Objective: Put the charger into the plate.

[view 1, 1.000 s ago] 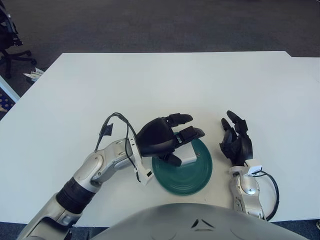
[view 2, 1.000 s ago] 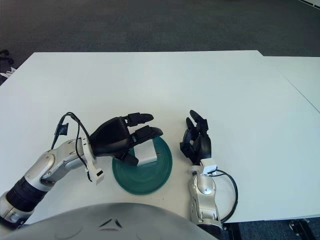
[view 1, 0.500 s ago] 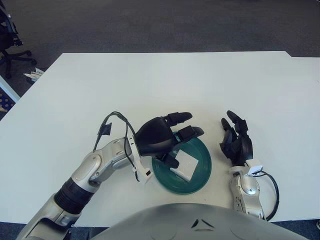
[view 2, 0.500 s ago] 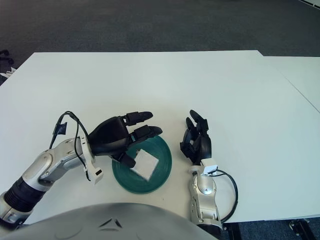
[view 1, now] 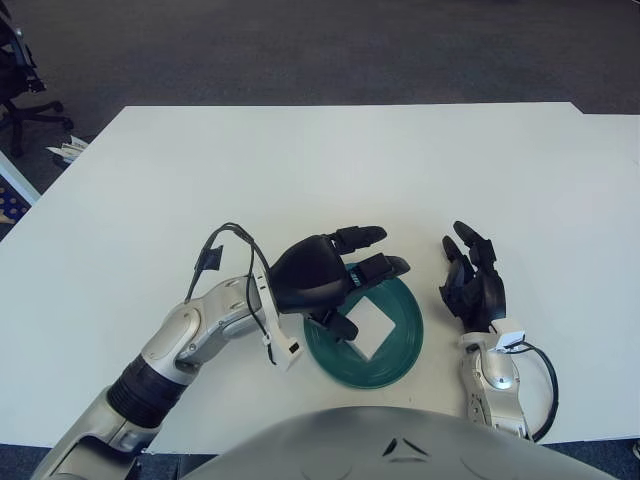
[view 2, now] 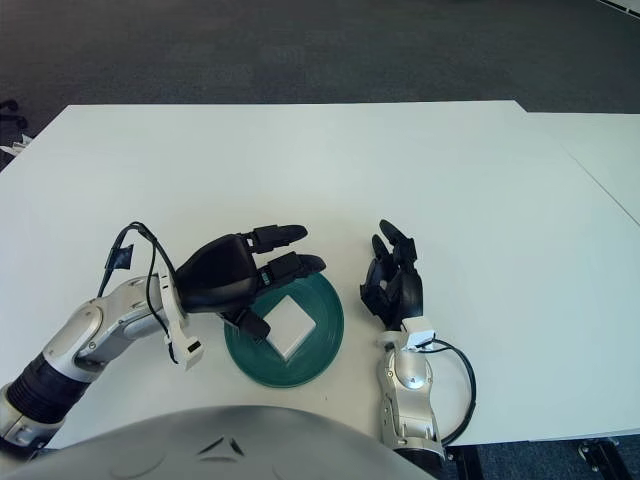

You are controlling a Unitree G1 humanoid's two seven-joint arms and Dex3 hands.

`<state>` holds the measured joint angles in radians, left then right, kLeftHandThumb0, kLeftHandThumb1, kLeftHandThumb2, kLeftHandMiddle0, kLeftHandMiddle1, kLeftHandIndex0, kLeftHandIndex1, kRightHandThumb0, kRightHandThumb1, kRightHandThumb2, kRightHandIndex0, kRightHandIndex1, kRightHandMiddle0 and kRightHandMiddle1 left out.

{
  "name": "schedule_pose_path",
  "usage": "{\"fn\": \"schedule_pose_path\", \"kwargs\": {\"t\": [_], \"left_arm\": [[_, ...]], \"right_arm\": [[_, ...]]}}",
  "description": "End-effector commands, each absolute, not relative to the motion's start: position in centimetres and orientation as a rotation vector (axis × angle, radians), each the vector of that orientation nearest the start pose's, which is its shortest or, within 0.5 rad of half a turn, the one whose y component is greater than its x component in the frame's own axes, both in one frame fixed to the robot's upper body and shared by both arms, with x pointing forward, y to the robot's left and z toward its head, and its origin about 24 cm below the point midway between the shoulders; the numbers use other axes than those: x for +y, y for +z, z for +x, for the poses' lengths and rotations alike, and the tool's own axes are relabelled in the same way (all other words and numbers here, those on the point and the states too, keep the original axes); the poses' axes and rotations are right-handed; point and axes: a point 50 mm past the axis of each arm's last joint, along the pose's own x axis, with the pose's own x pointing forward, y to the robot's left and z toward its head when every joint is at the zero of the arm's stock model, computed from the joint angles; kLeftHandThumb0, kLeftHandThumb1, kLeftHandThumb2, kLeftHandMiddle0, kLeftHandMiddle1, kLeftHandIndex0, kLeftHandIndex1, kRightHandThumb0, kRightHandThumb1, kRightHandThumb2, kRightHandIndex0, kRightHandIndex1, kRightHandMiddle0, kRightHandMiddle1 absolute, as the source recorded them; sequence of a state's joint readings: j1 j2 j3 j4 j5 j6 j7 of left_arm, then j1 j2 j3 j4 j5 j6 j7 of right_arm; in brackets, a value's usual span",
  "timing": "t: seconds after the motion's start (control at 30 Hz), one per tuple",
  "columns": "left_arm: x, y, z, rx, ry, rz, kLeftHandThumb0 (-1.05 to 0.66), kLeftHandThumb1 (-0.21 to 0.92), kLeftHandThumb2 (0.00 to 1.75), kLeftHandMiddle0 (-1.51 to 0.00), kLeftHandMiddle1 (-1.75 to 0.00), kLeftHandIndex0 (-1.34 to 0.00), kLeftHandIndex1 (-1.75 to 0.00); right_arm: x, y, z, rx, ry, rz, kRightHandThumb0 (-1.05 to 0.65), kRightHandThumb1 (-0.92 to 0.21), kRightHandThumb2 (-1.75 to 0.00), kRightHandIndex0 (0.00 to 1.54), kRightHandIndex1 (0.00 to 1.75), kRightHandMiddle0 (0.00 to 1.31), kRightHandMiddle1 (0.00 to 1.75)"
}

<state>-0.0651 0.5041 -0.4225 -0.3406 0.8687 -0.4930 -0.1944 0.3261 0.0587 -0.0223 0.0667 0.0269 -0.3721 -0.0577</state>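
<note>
A white square charger (view 1: 371, 328) lies flat inside the dark green plate (view 1: 400, 352) near the table's front edge. My left hand (view 1: 352, 292) hovers over the plate's left half, fingers spread, holding nothing; its thumb reaches down beside the charger's left edge. The same charger (view 2: 287, 322) and plate (view 2: 318, 352) show in the right eye view under that left hand (view 2: 270, 291). My right hand (view 1: 472, 285) shows to the right of the plate with fingers pointing up, idle.
The white table (view 1: 330, 170) stretches far back and to both sides. A second table edge (view 2: 600, 150) adjoins at the right. An office chair (view 1: 15, 80) stands on the dark carpet at the far left.
The left hand let go of the charger, which dropped from its fingers and settled flat in the plate. The hand has drawn slightly left. The right hand has not moved.
</note>
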Motion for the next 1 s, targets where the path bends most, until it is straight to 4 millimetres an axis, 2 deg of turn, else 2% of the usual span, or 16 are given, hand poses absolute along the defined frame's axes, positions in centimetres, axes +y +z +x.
{"fn": "schedule_pose_path", "kwargs": {"t": [0.0,0.07,0.17,0.27,0.37,0.5,0.53,0.6,0.7,0.83,0.97], "left_arm": [[8.4,10.2,20.2,-0.775,-0.812,1.288,-1.01,0.92,0.78,-0.35,-0.02,0.00,-0.65],[8.6,10.0,20.4,-0.752,-0.800,1.283,-1.00,0.92,0.76,-0.36,-0.02,0.00,-0.68],[9.1,8.8,21.9,-0.629,-0.731,1.230,-0.99,0.92,0.70,-0.39,-0.02,-0.01,-0.74],[9.5,8.1,22.6,-0.492,-0.638,1.100,-0.99,0.92,0.65,-0.42,-0.03,-0.03,-0.79],[9.6,7.8,22.8,-0.355,-0.532,0.920,-1.00,0.92,0.62,-0.45,-0.04,-0.07,-0.83],[10.2,7.3,23.4,-0.080,-0.369,0.438,-1.02,0.92,0.66,-0.49,-0.05,-0.11,-0.85],[10.4,7.3,23.5,-0.045,-0.346,0.373,-1.02,0.92,0.68,-0.50,-0.05,-0.12,-0.86],[10.6,7.2,23.6,-0.002,-0.314,0.297,-1.01,0.92,0.73,-0.51,-0.06,-0.15,-0.88],[12.5,6.2,23.7,0.074,-0.205,0.099,-0.98,0.92,0.83,-0.55,-0.07,-0.24,-0.93],[14.1,4.3,22.6,0.126,-0.131,-0.116,-0.96,0.92,0.88,-0.59,-0.09,-0.33,-0.99],[14.4,3.6,21.9,0.149,-0.113,-0.221,-0.95,0.92,0.91,-0.63,-0.11,-0.39,-1.02]], "right_arm": [[-16.3,-4.6,15.4,0.250,-0.207,0.084,-0.68,-0.92,-0.77,0.31,0.01,0.00,0.66],[-16.2,-4.6,15.4,0.251,-0.205,0.079,-0.68,-0.92,-0.77,0.31,0.01,0.00,0.65],[-16.2,-4.7,15.3,0.251,-0.201,0.061,-0.70,-0.92,-0.78,0.32,0.01,0.00,0.65],[-16.2,-4.7,15.3,0.252,-0.197,0.030,-0.70,-0.92,-0.79,0.32,0.01,0.00,0.64],[-16.2,-4.7,15.3,0.255,-0.194,0.015,-0.71,-0.92,-0.80,0.31,0.01,0.00,0.63],[-16.1,-4.8,15.2,0.264,-0.197,0.020,-0.71,-0.92,-0.81,0.31,0.00,0.00,0.62],[-16.1,-4.8,15.2,0.265,-0.197,0.021,-0.71,-0.92,-0.81,0.31,0.01,0.00,0.62],[-16.1,-4.7,15.1,0.265,-0.196,0.021,-0.71,-0.92,-0.82,0.32,0.01,0.00,0.62],[-16.1,-4.7,15.1,0.265,-0.197,0.022,-0.72,-0.92,-0.81,0.34,0.01,0.00,0.63],[-16.2,-4.6,15.0,0.268,-0.198,0.019,-0.74,-0.92,-0.81,0.35,0.02,0.00,0.63],[-16.3,-4.6,14.9,0.268,-0.200,0.016,-0.74,-0.92,-0.81,0.35,0.02,0.00,0.64]]}}
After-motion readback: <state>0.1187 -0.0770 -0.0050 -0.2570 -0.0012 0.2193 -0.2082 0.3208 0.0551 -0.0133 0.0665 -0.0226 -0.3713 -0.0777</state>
